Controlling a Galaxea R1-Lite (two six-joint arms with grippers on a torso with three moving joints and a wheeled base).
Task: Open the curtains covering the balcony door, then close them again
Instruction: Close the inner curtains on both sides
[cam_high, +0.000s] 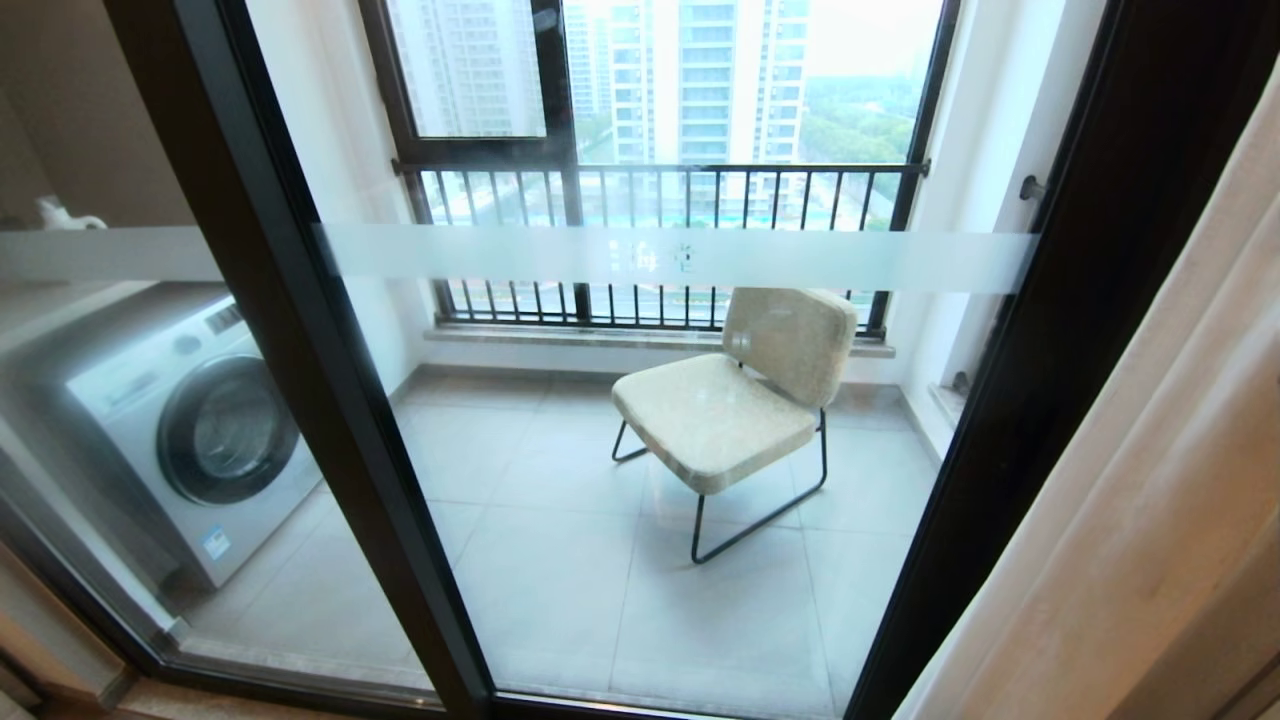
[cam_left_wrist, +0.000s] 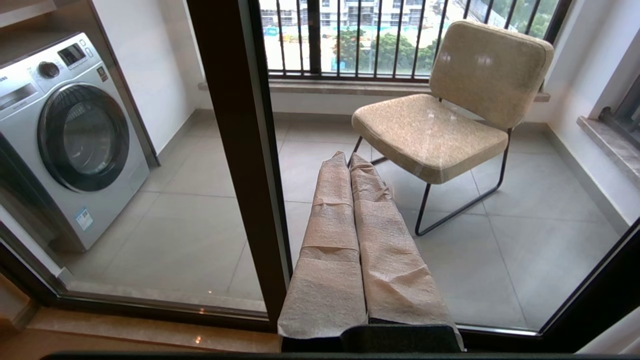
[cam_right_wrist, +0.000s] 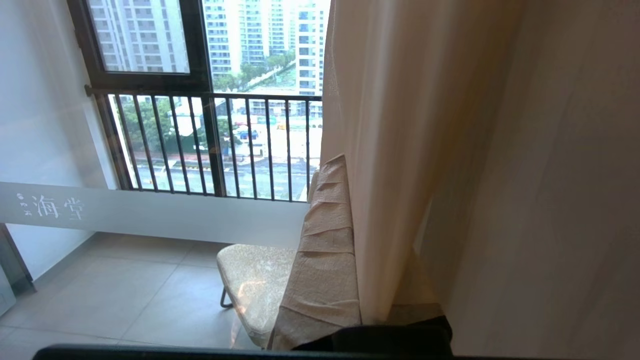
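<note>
You are looking through the balcony door, its black frames and frosted strip fully exposed across most of the head view. At far left, behind the glass, a washing machine stands against the balcony's left wall. Past the centre frame, a cream chair sits on the tiled balcony floor, near the railed window.

The left gripper shows only in its own wrist view: paper-wrapped fingers pressed together, holding nothing, pointing at the door's centre frame with the chair beyond the glass.

The curtains hang bunched at the door's right edge, beside the right black frame; the glass to their left is uncovered. The right gripper shows only in its wrist view, up at the curtain's left edge. One wrapped finger lies on the window side of the fabric; the other is hidden behind the folds. The fingers are drawn together, and a fold of curtain sits between them.
</note>
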